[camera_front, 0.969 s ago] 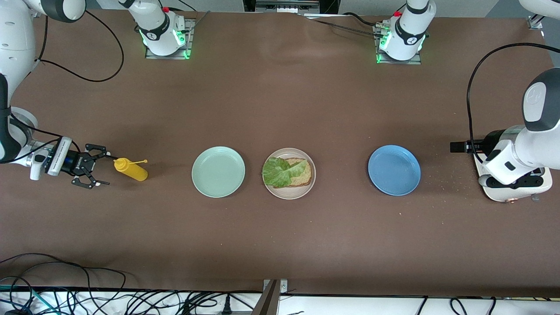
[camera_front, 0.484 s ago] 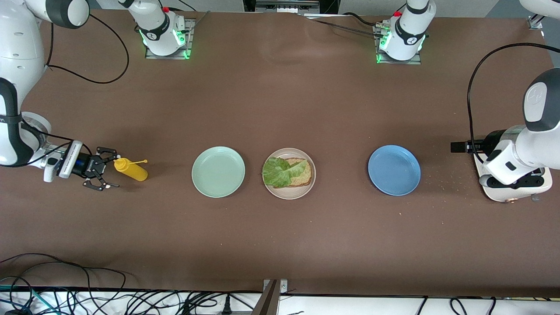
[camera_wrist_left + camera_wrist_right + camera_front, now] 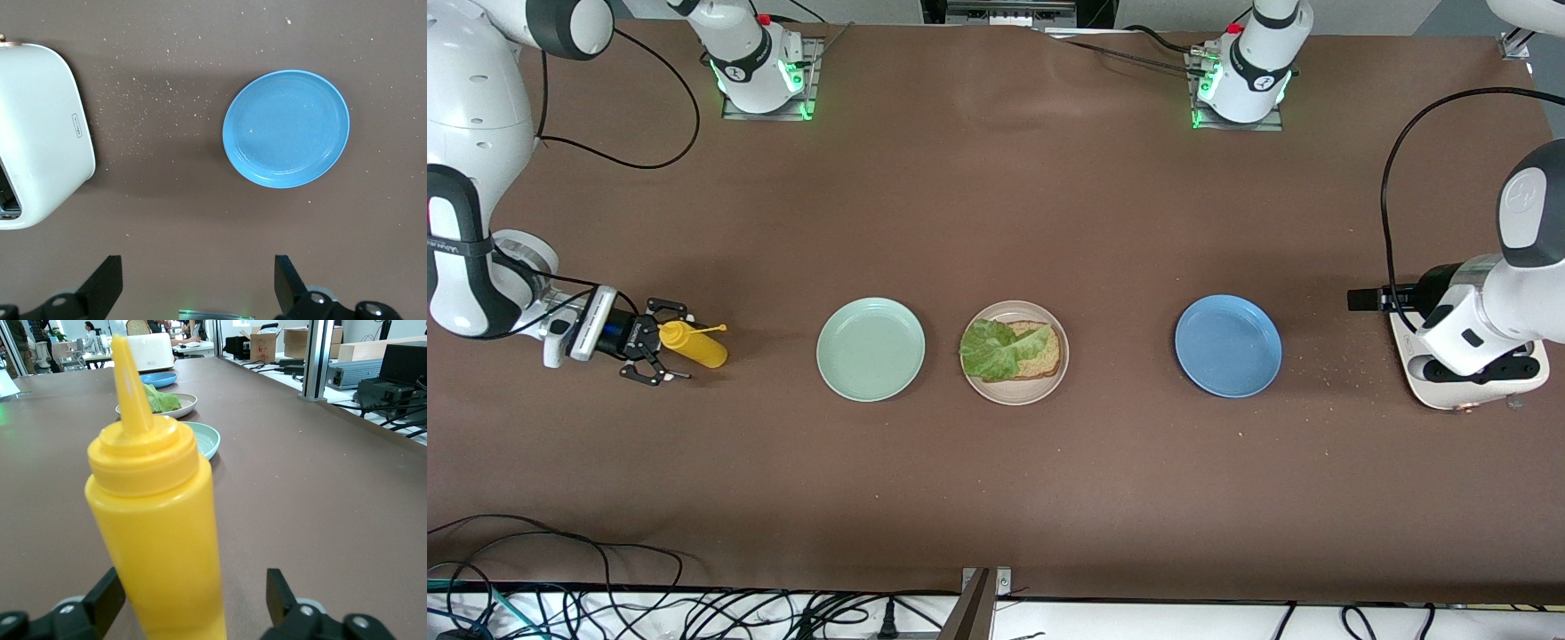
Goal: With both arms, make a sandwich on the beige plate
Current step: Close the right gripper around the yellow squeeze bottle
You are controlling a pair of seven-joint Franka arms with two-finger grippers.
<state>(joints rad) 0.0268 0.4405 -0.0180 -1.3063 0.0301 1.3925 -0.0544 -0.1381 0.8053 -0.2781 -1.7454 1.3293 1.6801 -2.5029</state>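
Right wrist view: the open right gripper [image 3: 190,603] is set around the bottle [image 3: 157,520], not yet clamped. Tipping is risked by an off-centre squeeze. The left gripper [image 3: 197,290] is held open near the toaster [image 3: 40,133].

Yellow squeeze bottle [image 3: 160,540] standing upright between the right gripper [image 3: 190,603]'s spread fingers [image 3: 100,600]

Past its nozzle, toward twelve o'clock, the mint-green plate [image 3: 203,439] is lying nearest, then the beige plate [image 3: 181,404] carrying lettuce [image 3: 159,399], then the blue plate [image 3: 159,379] and a white toaster [image 3: 151,351], all sitting on the brown table [image 3: 300,480].
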